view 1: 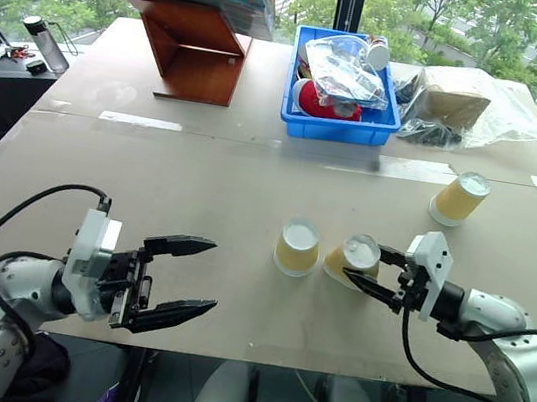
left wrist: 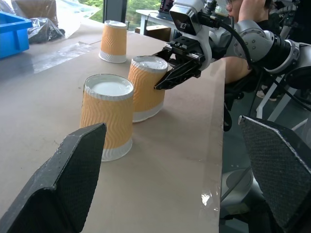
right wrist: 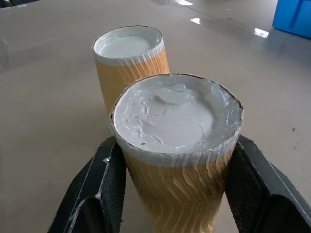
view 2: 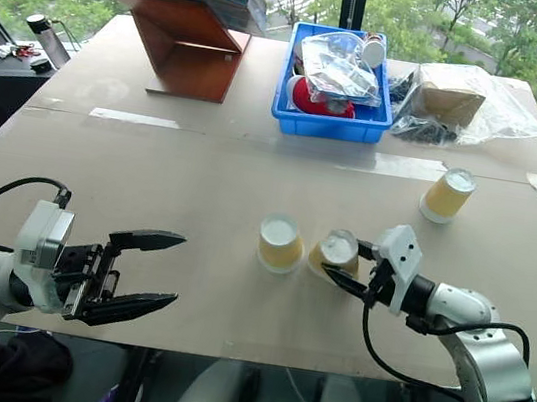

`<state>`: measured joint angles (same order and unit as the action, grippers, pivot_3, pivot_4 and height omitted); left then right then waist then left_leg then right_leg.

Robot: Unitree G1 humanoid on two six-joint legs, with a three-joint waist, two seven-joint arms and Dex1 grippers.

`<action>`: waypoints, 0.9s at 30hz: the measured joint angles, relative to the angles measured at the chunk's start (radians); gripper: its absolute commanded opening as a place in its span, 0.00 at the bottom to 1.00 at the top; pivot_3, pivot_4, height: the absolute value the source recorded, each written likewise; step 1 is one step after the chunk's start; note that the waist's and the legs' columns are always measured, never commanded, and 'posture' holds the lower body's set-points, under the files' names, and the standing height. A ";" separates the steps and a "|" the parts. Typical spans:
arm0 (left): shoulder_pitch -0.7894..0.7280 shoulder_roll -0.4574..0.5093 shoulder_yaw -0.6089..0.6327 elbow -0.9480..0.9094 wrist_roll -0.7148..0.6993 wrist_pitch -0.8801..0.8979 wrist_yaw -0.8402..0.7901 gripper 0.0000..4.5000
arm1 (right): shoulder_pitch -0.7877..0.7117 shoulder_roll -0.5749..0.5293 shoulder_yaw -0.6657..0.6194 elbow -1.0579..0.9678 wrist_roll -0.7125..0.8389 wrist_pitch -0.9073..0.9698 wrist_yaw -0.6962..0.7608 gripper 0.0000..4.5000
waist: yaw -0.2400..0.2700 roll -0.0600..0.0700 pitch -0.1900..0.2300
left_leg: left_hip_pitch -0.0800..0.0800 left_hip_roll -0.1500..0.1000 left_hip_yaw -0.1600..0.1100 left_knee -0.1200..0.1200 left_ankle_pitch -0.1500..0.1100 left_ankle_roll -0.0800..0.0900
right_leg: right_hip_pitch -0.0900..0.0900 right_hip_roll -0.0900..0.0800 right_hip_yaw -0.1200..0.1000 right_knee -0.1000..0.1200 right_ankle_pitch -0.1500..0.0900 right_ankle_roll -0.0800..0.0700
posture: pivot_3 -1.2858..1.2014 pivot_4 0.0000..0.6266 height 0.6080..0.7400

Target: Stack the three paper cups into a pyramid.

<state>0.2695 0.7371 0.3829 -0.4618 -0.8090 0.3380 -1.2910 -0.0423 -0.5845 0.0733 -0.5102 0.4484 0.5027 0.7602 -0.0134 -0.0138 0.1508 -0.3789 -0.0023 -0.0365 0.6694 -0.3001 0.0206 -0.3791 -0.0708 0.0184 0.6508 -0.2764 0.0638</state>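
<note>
A blue bin (view 1: 340,126) of clear bags is set at the table's (view 1: 150,183) far edge, a wooden stand (view 1: 195,49) beside it.

A flat grey-brown table (view 1: 168,196) is carrying everything. Two upside-down paper cups (view 1: 298,247) (view 1: 351,259) are sitting side by side near its front edge, while a third cup (view 1: 460,198) is standing well apart toward the right edge. Along the far edge, a wooden stand (view 1: 195,49), a blue bin (view 1: 341,121) and a clear bag (view 1: 474,110) are resting.
</note>
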 measured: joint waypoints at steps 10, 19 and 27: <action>-0.014 0.003 0.000 0.000 0.000 0.005 -0.014 1.00 | -0.010 0.002 0.007 -0.022 0.000 0.043 -0.035 0.53 | 0.000 0.000 0.000 | 0.000 0.000 0.000 0.000 0.000 0.000 | 0.000 0.000 0.000 0.000 0.000 0.000 | 0.52 0.24 1.00; -0.003 0.003 0.000 0.000 0.000 0.005 -0.014 1.00 | -0.027 0.011 0.028 -0.022 0.002 0.062 -0.044 0.99 | 0.000 0.000 0.000 | 0.000 0.000 0.000 0.000 0.000 0.000 | 0.000 0.000 0.000 0.000 0.000 0.000 | 0.52 0.24 1.00; 0.006 0.002 0.000 0.000 0.000 0.005 -0.014 1.00 | -0.024 -0.016 0.023 -0.048 0.027 0.067 -0.027 0.99 | 0.000 0.000 0.000 | 0.000 0.000 0.000 0.000 0.000 0.000 | 0.000 0.000 0.000 0.000 0.000 0.000 | 0.52 0.24 1.00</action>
<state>0.2760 0.7394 0.3828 -0.4618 -0.8092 0.3426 -1.3054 -0.0664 -0.6005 0.0968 -0.5583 0.4757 0.5696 0.7337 -0.0133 -0.0137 0.1509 -0.3790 -0.0023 -0.0368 0.6692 -0.3002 0.0207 -0.3791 -0.0708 0.0181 0.6503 -0.2765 0.0638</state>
